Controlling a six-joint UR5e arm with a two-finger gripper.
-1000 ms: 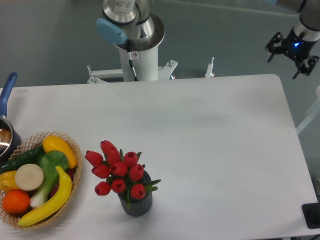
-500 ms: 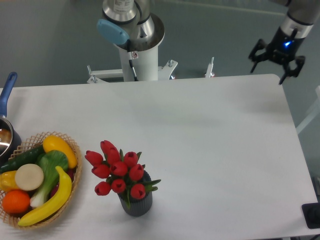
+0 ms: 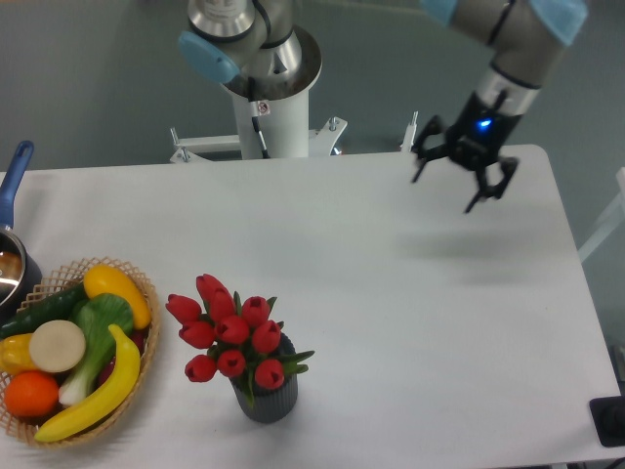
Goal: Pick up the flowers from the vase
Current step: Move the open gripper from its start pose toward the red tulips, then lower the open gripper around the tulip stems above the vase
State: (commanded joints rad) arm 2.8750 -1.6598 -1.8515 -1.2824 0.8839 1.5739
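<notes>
Gripper (image 3: 459,181) hangs over the far right part of the table (image 3: 420,293), jaws spread and empty; bare tabletop lies between it and the flowers (image 3: 231,337) in the vase (image 3: 266,399) near the front edge. Wicker basket (image 3: 146,332) of fruit sits just beside the tulips on their left, a pot (image 3: 12,264) beyond it at the left edge. Robot base column (image 3: 269,112) stands behind the far edge.

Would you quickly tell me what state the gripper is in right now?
Gripper: open, holding nothing, above the far right part of the table, well away from the flowers.
</notes>
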